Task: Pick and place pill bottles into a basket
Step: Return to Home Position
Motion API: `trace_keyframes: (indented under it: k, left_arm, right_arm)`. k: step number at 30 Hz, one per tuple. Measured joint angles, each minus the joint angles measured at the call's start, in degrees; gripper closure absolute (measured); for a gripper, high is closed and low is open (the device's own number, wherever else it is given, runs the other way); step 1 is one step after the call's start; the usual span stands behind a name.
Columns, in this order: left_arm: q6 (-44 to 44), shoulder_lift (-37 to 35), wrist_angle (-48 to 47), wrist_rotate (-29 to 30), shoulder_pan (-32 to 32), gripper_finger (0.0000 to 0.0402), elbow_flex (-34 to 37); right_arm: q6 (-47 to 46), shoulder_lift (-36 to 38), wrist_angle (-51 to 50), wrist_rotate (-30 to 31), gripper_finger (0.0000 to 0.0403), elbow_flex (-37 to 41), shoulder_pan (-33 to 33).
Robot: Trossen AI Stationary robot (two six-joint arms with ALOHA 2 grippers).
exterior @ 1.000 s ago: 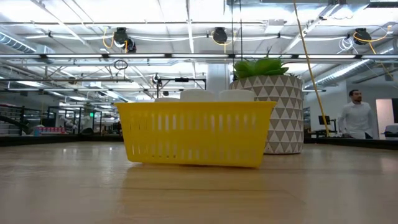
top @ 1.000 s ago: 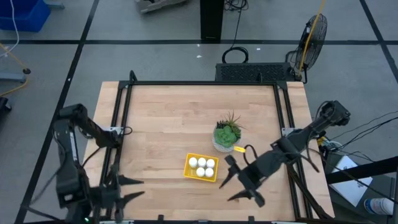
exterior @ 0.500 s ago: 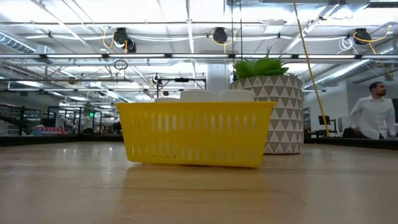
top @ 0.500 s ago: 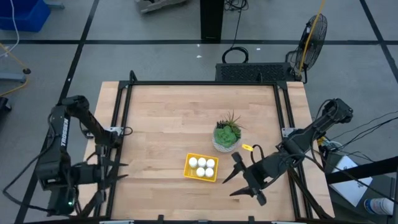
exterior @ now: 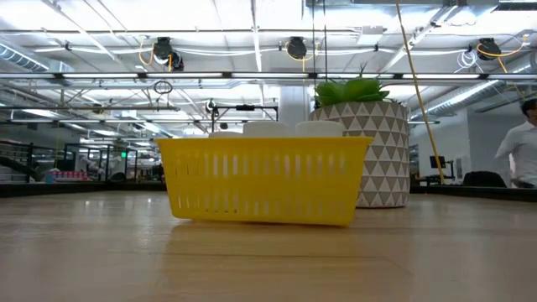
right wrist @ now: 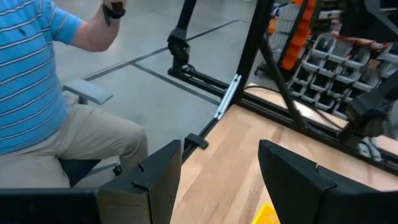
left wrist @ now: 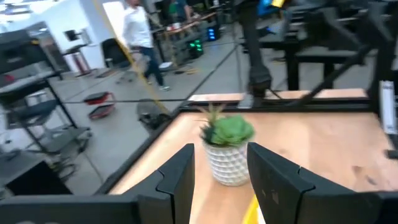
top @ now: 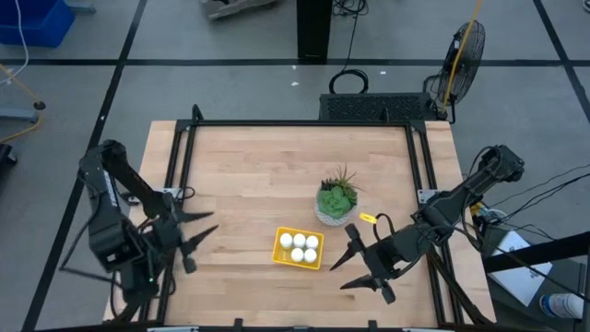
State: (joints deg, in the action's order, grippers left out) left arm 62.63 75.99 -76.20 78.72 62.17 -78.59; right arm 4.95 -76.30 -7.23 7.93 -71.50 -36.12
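The pill bottles [top: 300,241] stood clustered inside the basket [top: 278,249]. From above we counted what looked like five white tops, though they were small and packed close. At table height only their tops [exterior: 267,128] showed over the yellow slatted wall [exterior: 264,180]. The basket rested on the table [top: 258,175] toward its near edge, and the plant pot [top: 336,207] stood just beside its far right corner.

To the basket's right, the right gripper [top: 337,277] hovered near it but clear of it. Its fingers [right wrist: 155,174] were about half open and held nothing. A yellow corner of the basket [right wrist: 267,215] showed between them in its wrist view, with a seated person [right wrist: 31,74] in a striped shirt beyond the table.

The left gripper [top: 205,231] hung at the table's left edge, well apart from the basket. Its fingers [left wrist: 177,180] were likewise parted and empty, and they framed the plant pot [left wrist: 228,163] in its wrist view.
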Motion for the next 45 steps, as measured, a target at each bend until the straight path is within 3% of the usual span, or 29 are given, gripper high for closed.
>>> trace_keyframes:
  k: [18, 23, 27, 29, 32, 35, 37, 39, 45]
  left_arm:
    - [-3.53, -5.56, 1.06, 3.85, -17.17, 0.0249, 0.3]
    - [-4.62, -5.45, 14.5, 4.59, -22.31, 0.0249, 6.44]
    - [-9.47, -5.56, 30.59, 4.06, -26.53, 0.0249, 13.49]
    - [-15.88, -5.53, 41.79, 0.27, -29.36, 0.0249, 18.06]
    - [-30.37, -5.47, 63.49, -10.2, -33.87, 0.0249, 25.43]
    - [-46.51, -5.47, 87.47, -28.62, -37.84, 0.0249, 32.66]
    - [-52.61, -5.48, 98.77, -42.04, -40.3, 0.0249, 36.39]
    - [-55.77, -5.49, 104.93, -51.58, -42.4, 0.0249, 38.84]
    - [-60.14, -5.51, 106.54, -65.63, -47.88, 0.0249, 42.46]
  right_arm:
    - [0.22, 0.99, 1.47, 1.06, 0.0195, 0.0, 0.02]
    - [0.02, 0.99, 1.96, 1.06, 0.0195, 0.0, 0.02]
    - [-1.03, 0.99, 2.28, 1.06, 0.0195, 0.0, 0.02]
    - [-1.25, 0.99, 2.28, 1.06, 0.0195, 0.0, 0.02]
    - [-1.27, 0.99, 2.26, 1.06, 0.0195, 0.0, -0.12]
    - [-1.27, 0.99, 2.26, 1.06, 0.0195, 0.0, -0.59]
    - [-1.27, 0.99, 2.24, 1.04, 0.0195, 0.0, -0.99]
    - [-1.27, 0.99, 2.37, 1.06, 0.0195, 0.17, -1.56]
    - [-1.27, 0.99, 2.75, 1.19, 0.0195, 1.64, -2.85]
